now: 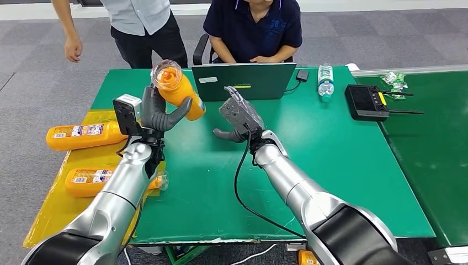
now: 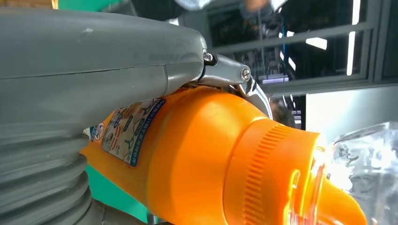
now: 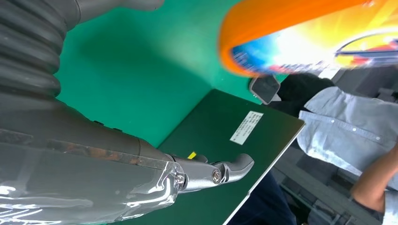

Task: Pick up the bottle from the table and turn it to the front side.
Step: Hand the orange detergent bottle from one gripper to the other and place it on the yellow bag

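My left hand [image 1: 160,110] grips an orange bottle [image 1: 179,88] with a clear cap [image 1: 166,73], lifted above the green table [image 1: 331,154] and tilted so the cap points toward me. In the left wrist view the bottle [image 2: 197,154] shows its label beside the grey thumb [image 2: 94,51]. My right hand [image 1: 238,118] hovers just right of the bottle, fingers spread and holding nothing. The right wrist view shows that hand's fingertips [image 3: 234,168] and the bottle's base [image 3: 300,33] beyond them.
Two more orange bottles [image 1: 83,135] [image 1: 91,181] lie on a yellow sheet [image 1: 49,212] at the table's left. A dark laptop [image 1: 243,81], a water bottle [image 1: 325,81] and a black controller [image 1: 367,102] are at the back. Two people are behind the table.
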Controlling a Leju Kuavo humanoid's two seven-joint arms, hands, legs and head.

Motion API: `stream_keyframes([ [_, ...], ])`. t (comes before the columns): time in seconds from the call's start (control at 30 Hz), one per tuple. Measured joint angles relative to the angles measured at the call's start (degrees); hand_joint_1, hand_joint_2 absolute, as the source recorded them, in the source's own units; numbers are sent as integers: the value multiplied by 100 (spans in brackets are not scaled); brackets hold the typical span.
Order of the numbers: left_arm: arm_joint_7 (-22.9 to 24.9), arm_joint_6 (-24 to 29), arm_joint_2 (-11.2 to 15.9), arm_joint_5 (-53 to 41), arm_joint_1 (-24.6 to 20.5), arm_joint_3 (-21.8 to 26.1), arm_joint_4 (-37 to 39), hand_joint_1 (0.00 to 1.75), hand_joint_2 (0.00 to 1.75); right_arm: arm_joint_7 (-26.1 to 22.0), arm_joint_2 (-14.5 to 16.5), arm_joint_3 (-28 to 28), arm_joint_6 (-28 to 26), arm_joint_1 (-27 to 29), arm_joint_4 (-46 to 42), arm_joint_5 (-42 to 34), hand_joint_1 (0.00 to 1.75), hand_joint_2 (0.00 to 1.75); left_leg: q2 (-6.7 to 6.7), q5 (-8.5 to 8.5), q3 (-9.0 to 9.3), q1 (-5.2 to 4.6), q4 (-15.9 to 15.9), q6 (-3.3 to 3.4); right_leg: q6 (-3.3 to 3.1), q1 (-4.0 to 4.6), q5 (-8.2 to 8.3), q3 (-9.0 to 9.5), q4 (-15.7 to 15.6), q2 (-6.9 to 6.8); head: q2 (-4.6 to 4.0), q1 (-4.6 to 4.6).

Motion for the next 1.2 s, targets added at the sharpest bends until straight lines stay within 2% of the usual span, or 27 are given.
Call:
stream_keyframes([
  [0.13, 0, 442, 188, -247, -18, -90, -52, 175, 175, 0, -63, 0, 2, 27, 0, 28, 0, 175, 1, 1, 1, 1, 0, -1, 0, 1, 0, 0, 0, 1, 0, 0],
  [0.33, 0, 712, 369, -421, -38, -202, -73, 175, 175, 11, -118, 0, 5, 77, -2, 58, 0, 175, 0, 1, 1, 1, 0, -1, -1, 1, 0, 0, 1, 1, 0, 0],
  [0.53, 0, 1625, 616, -1127, -136, -422, 14, 175, 175, 120, -205, 1, 3, 99, -36, 286, 0, 175, 1, 1, 1, 0, 0, -1, -1, 0, 0, 0, 0, 1, 0, 0],
  [0.7, 2, 2232, 926, -1775, -253, -540, 268, 175, 175, 240, -414, 2, 7, 176, -202, 521, 0, 175, 1, 1, 2, 1, 0, -1, -1, 1, 1, 0, 1, 1, 0, 0],
  [0.9, 27, 2606, 1257, -2175, -280, -542, 444, 175, 175, 300, -704, 2, -29, 274, -397, 594, 0, 175, 1, 1, 1, 1, 0, -2, -1, 1, 1, 0, 1, 1, 0, 0],
  [1.2, 71, 2882, 1544, -2739, -267, -537, 470, 175, 175, 465, -1016, 5, -29, 461, -910, 624, 0, 175, -1, 1, -1, 0, 0, -1, -1, 0, 1, 0, 1, 0, 0, 0],
])
